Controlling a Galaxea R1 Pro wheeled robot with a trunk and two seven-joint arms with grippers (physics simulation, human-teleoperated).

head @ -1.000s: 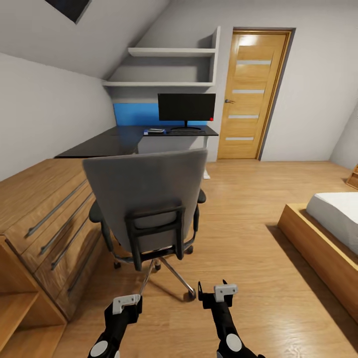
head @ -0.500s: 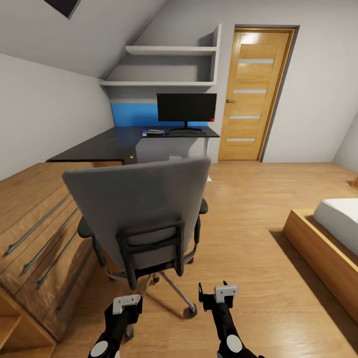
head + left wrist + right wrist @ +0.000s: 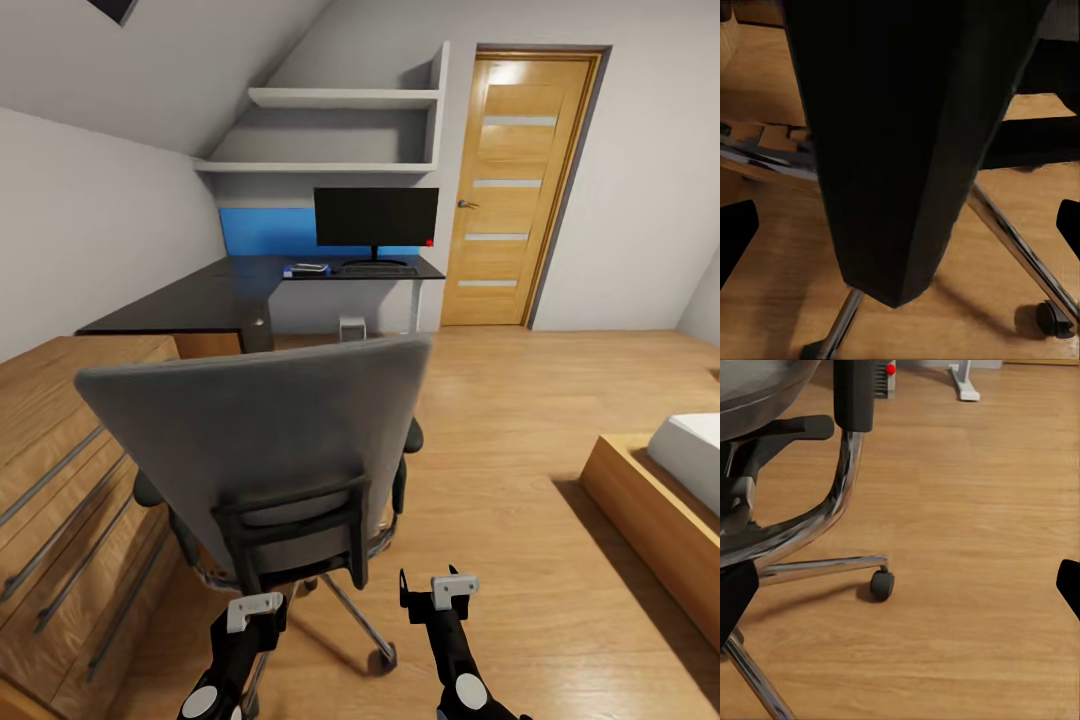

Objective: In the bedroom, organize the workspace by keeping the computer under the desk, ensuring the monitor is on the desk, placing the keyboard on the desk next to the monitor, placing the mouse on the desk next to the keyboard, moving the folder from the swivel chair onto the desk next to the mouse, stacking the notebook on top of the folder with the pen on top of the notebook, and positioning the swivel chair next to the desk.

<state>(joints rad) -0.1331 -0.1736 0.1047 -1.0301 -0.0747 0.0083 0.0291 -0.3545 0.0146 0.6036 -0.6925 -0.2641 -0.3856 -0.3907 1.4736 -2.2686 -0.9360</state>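
Jaws apart on both arms: in the head view the left gripper (image 3: pixel 255 606) and right gripper (image 3: pixel 440 588) hang low over the wooden floor (image 3: pixel 520 480), each carrying nothing. One swivel chair (image 3: pixel 270 450) stands directly ahead with its grey back turned to the camera, its chrome base and black casters just beyond the left gripper. Past it, one L-shaped table (image 3: pixel 230 290) with a black top and blue back panel runs along the left wall and turns across the far wall. One monitor (image 3: pixel 376 217) stands upright on the far stretch, screen facing the room, a red dot at its lower right corner. The keyboard (image 3: pixel 378 269) lies flat just before the monitor's stand, long axis parallel to the screen. Beside it, toward the left, rests a small flat stack with a blue folder (image 3: pixel 305 270) at the bottom; what tops it is too small to tell apart. One small pale box (image 3: pixel 351 328) sits on the floor under the table. Two wall shelves (image 3: pixel 340 100), one wooden door (image 3: pixel 505 190), one wooden drawer cabinet (image 3: pixel 60 480) and a bed corner (image 3: pixel 660 480) frame the room. No writing is legible.

In the left wrist view, a dark chair part (image 3: pixel 907 135) looms close, with chrome legs and a caster below.

In the right wrist view, a chrome armrest support (image 3: pixel 844 487), a caster (image 3: pixel 881 583) and bare floor appear.
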